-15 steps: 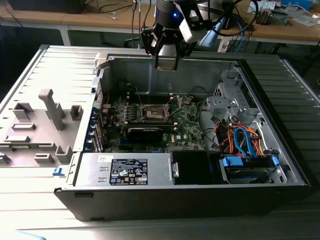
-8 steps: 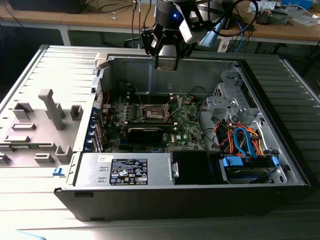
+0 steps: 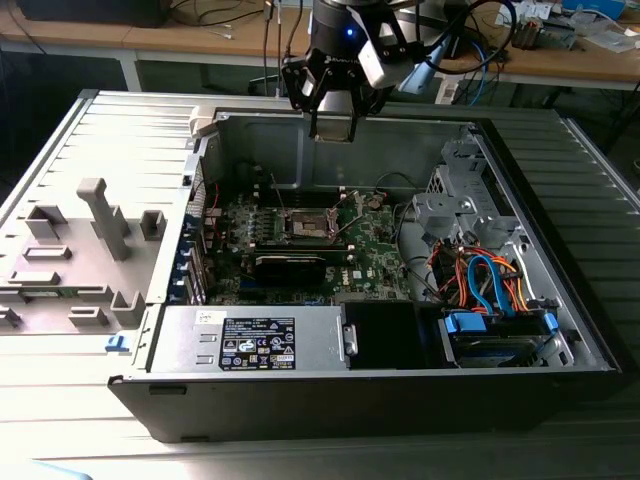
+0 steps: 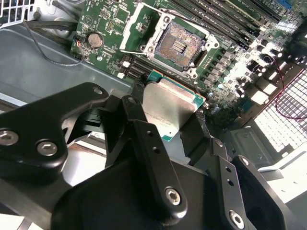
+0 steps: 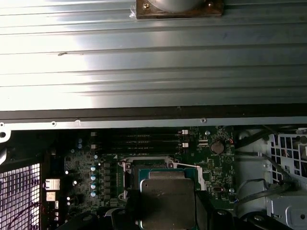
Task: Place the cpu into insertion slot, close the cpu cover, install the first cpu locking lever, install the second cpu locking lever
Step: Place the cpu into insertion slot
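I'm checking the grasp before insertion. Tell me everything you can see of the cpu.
The cpu is a flat square chip with a dull silver-grey metal top and a green edge. The gripper clamps it by two opposite sides, top face towards the wrist cameras. It hangs above the green board, not yet in the open, empty insertion slot.

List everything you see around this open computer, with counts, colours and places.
computer case: one, grey, open.
circuit board: one, green, inside the case.
insertion slot: one, dark, silver-rimmed, on the board, empty.
cpu cover: one, silver, swung open beside the slot.
coin battery: one, silver, on the board.
power supply: one, silver, below the board in the exterior view.
cables: bundle, orange and blue, exterior view's right.
fixture blocks: several, grey, exterior view's left.
cpu: one, silver-grey, held in the gripper.
gripper: one, black, shut on the cpu.
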Controlling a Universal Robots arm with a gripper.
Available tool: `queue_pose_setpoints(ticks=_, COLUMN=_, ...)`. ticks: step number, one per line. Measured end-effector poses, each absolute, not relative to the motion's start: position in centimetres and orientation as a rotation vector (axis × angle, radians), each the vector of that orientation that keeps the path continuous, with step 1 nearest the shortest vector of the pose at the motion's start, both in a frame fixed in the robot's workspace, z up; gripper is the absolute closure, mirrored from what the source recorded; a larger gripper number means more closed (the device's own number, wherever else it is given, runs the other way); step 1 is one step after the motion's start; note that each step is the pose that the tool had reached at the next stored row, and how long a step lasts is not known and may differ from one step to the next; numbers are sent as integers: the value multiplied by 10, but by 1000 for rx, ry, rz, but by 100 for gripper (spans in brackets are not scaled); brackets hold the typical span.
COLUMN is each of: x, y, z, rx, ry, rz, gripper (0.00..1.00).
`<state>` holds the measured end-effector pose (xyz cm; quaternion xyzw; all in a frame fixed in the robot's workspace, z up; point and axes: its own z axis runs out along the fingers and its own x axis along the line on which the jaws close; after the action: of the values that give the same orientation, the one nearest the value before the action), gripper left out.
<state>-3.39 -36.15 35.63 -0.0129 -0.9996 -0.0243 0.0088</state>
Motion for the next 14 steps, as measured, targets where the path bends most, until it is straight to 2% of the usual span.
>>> queue_pose_setpoints(ticks=14, x=-34, y=-371, z=354, rx=-41, ry=-3123, rz=-75, gripper=45)
